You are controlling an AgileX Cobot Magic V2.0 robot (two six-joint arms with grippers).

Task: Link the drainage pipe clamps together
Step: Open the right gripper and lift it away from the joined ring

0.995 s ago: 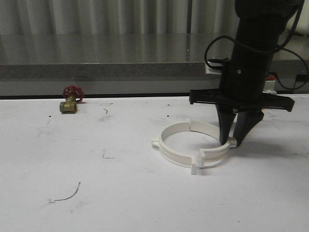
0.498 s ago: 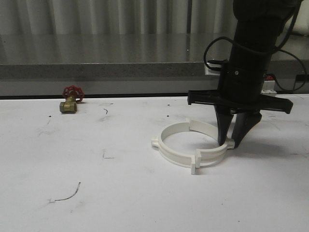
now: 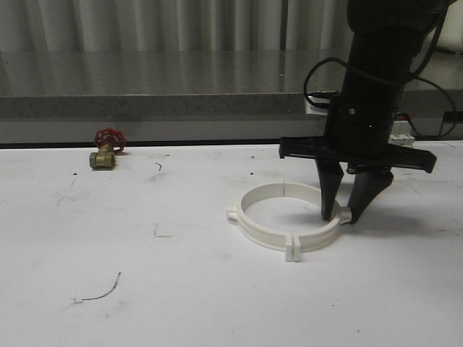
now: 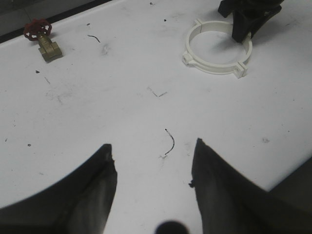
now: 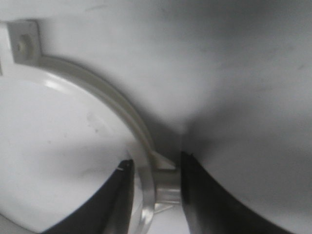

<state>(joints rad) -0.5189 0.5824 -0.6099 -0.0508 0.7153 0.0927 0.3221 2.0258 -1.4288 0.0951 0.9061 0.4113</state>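
Observation:
The two drainage pipe clamps lie on the white table as one closed ring, the left half (image 3: 249, 228) and the right half (image 3: 315, 237) meeting at a front tab (image 3: 291, 250). My right gripper (image 3: 341, 218) points straight down over the ring's right side. Its fingers straddle the wall and outer nub (image 5: 165, 170): the outer finger touches the nub, while a thin gap shows between the inner finger and the wall (image 5: 97, 83), so it is slightly open. My left gripper (image 4: 153, 144) hangs open and empty over bare table, well short of the ring (image 4: 217, 70).
A brass valve with a red handwheel (image 3: 107, 148) sits at the back left. A grey ledge (image 3: 145, 105) runs along the back of the table. A white box with a red top (image 3: 404, 126) peeks out behind the right arm. Pen marks (image 4: 170, 141) dot the tabletop.
The right gripper has pushed the right half leftward until the front tabs met and the ring closed. Its fingers now stand a little wider apart.

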